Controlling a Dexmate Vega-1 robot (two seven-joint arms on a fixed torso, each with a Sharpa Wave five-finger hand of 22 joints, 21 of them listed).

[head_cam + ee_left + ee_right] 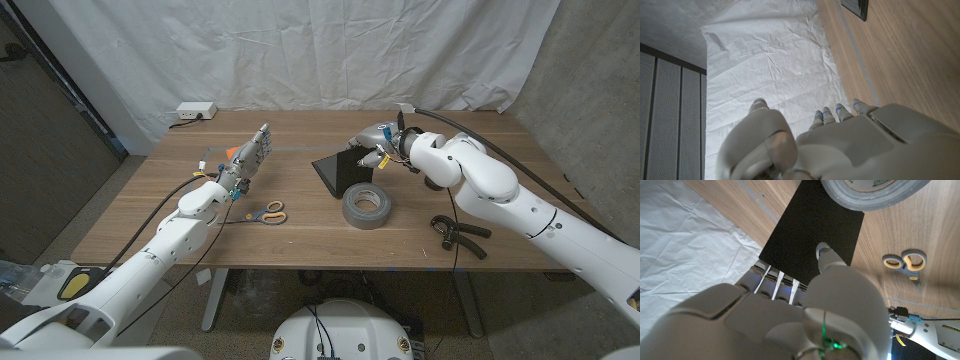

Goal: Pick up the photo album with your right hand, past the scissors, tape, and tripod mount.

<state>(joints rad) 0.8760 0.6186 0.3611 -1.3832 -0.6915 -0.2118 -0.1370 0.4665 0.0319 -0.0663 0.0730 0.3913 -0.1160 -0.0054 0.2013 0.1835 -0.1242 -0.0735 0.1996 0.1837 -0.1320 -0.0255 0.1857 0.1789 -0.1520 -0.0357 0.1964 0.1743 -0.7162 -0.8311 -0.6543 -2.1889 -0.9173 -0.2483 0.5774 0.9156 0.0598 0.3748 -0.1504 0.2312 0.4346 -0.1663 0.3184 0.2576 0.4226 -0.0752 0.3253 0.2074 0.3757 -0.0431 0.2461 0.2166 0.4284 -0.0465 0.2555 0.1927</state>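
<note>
Photo album (340, 172): black, flat cover, mid-table, just behind the roll of grey tape (366, 206). In the head view its far edge looks tilted up off the wood where the right hand (378, 146) meets it. Tape roll touches or overlaps the album's near corner; right wrist view shows the roll's rim (875, 191) over one album edge.

Right hand: at the album's far edge, fingers down behind it, thumb (826, 255) lying on the black cover (812, 235). Looks like the edge is between thumb and fingers, but it's not yet grasping the album. Fingertips under the edge are hidden, so contact on the underside can't be confirmed.

Left hand (247, 160): raised above the table on the left side, palm upright, fingers straight and apart, holding nothing. Left wrist view shows the fingertips (828, 114) extended against the white backdrop sheet (770, 60), with an album corner (856, 7) at the frame edge.

Scissors (266, 212): grey-and-orange handles, flat on the table near the left forearm, well apart from the album. Also visible in the right wrist view (905, 262).

Tripod mount (457, 233): black, near the front edge on the right, below the right forearm, apart from the tape.

White power strip (195, 112) at the table's far left corner.
</note>
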